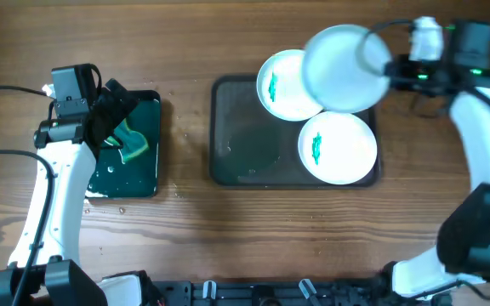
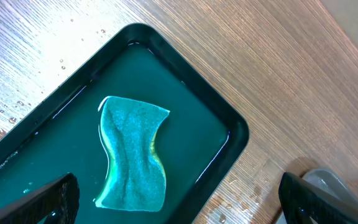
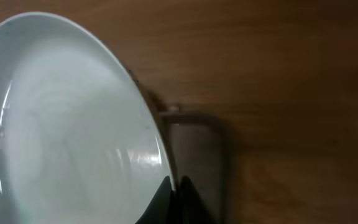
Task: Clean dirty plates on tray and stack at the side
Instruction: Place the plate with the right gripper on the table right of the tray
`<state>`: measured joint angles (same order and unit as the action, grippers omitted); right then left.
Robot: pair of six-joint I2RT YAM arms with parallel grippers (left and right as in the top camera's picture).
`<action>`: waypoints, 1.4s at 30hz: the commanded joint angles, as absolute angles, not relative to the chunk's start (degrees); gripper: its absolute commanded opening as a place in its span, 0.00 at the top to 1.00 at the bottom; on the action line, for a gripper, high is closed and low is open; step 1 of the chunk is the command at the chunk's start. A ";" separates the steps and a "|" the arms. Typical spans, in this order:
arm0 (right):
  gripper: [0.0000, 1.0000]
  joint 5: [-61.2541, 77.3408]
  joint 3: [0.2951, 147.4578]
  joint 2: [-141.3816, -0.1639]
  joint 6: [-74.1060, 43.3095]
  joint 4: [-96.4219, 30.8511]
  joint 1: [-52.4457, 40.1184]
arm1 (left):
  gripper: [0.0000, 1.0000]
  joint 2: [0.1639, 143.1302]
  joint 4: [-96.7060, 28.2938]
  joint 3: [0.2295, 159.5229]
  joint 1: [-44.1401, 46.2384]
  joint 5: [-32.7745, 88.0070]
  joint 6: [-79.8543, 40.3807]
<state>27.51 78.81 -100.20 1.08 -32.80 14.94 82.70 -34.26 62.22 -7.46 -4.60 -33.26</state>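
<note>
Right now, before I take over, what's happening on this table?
The right gripper is shut on the rim of a round pale blue plate, holding it above the large dark grey-brown tray. Two round white plates with teal smears lie on that tray. The left gripper hangs open over the green sponge in the small black water tray.

**Layout: two trays, three plates**

The large tray [image 1: 232, 166] is placed right of table [image 1: 185, 246] centre. The small tray [image 1: 149, 189] is set well apart to its left. Two plates are laid in the large tray. The far plate [image 1: 281, 89] overhangs the far rim, and the near-right plate [image 1: 347, 151] is just beside it. The third plate [image 1: 343, 68] is held above the far right corner, clamped at its right rim by the right gripper [image 1: 395, 68]. It overlaps the far plate as seen from overhead. The sponge [image 1: 133, 144] lies in the small tray, under the left gripper [image 1: 111, 112].
</note>
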 commanded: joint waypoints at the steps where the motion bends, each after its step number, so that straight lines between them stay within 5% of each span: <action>1: 0.96 34.22 79.88 -105.49 -9.63 -29.36 24.53 | 0.00 82.94 -35.00 62.67 -7.68 -4.51 -32.53; 7: 0.96 27.49 79.81 -110.83 -12.03 -24.67 34.59 | 0.00 82.94 -35.00 62.67 -7.68 -4.51 -32.53; 17: 0.95 17.23 79.77 -117.91 -13.02 -25.10 34.57 | 0.00 82.94 -34.98 62.67 -7.68 -4.51 -32.56; 25: 0.29 16.56 79.83 -112.75 -11.97 -27.66 34.46 | 0.00 82.94 -34.96 62.67 -7.68 -4.51 -32.53; 34: 0.11 28.67 79.83 -96.12 -3.05 -21.26 21.93 | 0.00 82.94 -34.98 62.63 -7.68 -4.49 -32.56; 42: 0.07 13.45 79.81 -106.83 13.69 -19.27 -0.38 | 0.00 82.94 -36.64 62.63 -7.68 -4.51 -32.53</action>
<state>22.17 80.05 -101.12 6.85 -19.57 4.29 82.70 -36.16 62.22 -7.46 -4.58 -33.23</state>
